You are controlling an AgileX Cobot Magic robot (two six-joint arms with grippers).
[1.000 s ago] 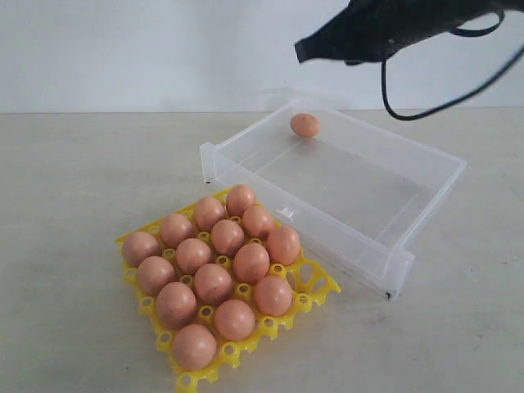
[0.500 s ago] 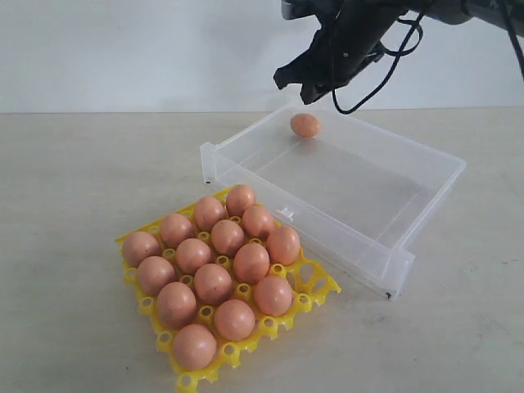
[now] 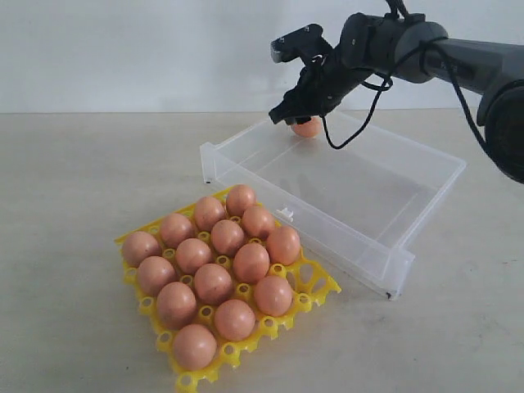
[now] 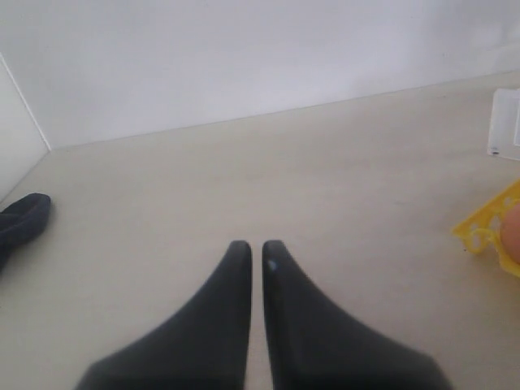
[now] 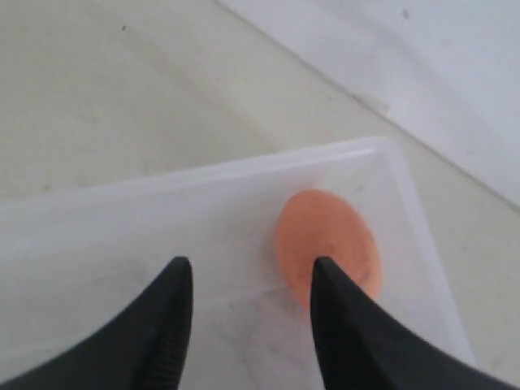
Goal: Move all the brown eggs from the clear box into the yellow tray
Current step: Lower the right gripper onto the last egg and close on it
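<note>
Only one egg (image 3: 309, 128) lies in the box (image 3: 352, 188), in the corner farthest from the tray (image 3: 318, 286). The right gripper (image 5: 249, 268), fingers apart, hangs just above it. The egg sits off-centre, partly behind one finger rather than in the gap. The left gripper (image 4: 250, 248), fingers together, is well away.

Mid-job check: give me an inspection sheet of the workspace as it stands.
Surface: beige table, no spills seen.
Job's things: clear box holds one brown egg in its far corner; yellow tray filled except one cup.
Clutter: nothing seen.
Grippers: right gripper open at the egg, not gripping it; left gripper shut, empty.
Cables: black cable loops from right arm over box.
Surroundings: pale wall; unidentified dark shape.
</note>
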